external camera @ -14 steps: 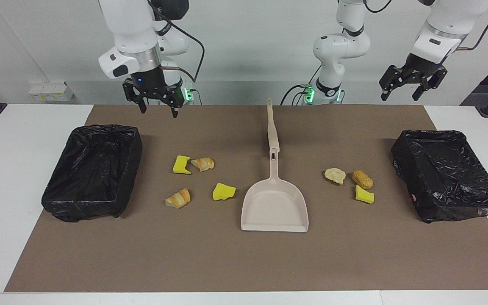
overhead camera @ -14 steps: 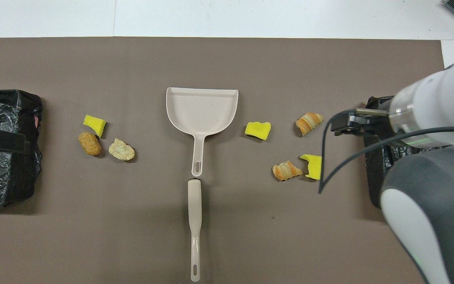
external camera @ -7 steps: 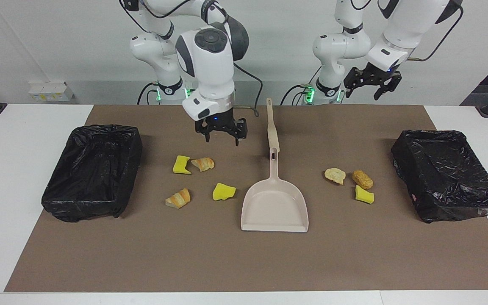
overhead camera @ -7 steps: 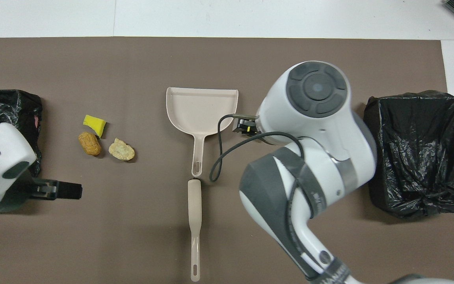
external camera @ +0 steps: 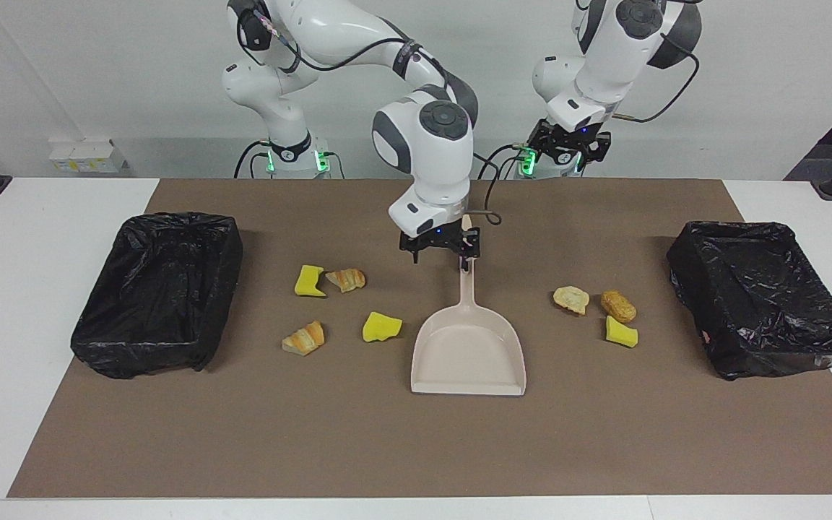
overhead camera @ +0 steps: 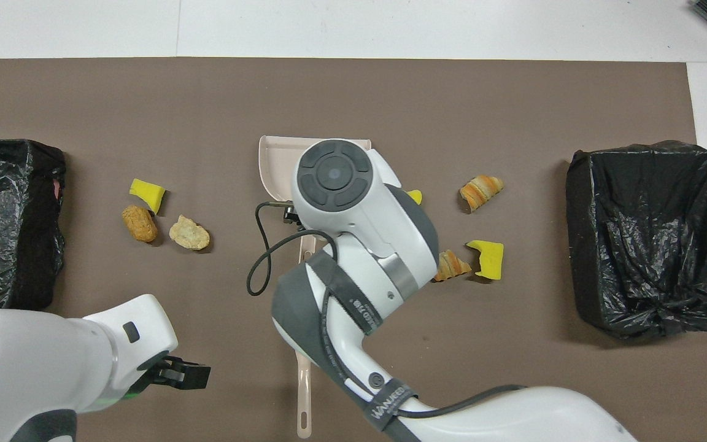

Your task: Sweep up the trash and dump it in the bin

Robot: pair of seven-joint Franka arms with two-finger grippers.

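A beige dustpan (external camera: 468, 354) lies mid-mat with its handle toward the robots, and a beige stick (overhead camera: 302, 393) lies in line with that handle. My right gripper (external camera: 443, 254) is open, low over the spot where the two handles meet. In the overhead view its own arm hides it and most of the pan (overhead camera: 270, 164). The trash lies in two groups. Two yellow bits (external camera: 309, 282) (external camera: 381, 326) and two bread pieces (external camera: 347, 279) (external camera: 305, 337) are toward the right arm's end. A pale bread piece (external camera: 571, 298), a brown piece (external camera: 618, 305) and a yellow bit (external camera: 621, 332) are toward the left arm's end. My left gripper (external camera: 568, 153) is open, in the air near its base.
Two bins lined with black bags stand at the mat's ends, one at the right arm's end (external camera: 170, 220) and one at the left arm's end (external camera: 737, 230). The brown mat (external camera: 416, 448) is bare between the dustpan's mouth and the table's front edge.
My right gripper has swung from beside its bin to the centre and come down over the dustpan handle. My left gripper has moved from over its bin's end toward the centre, near its base.
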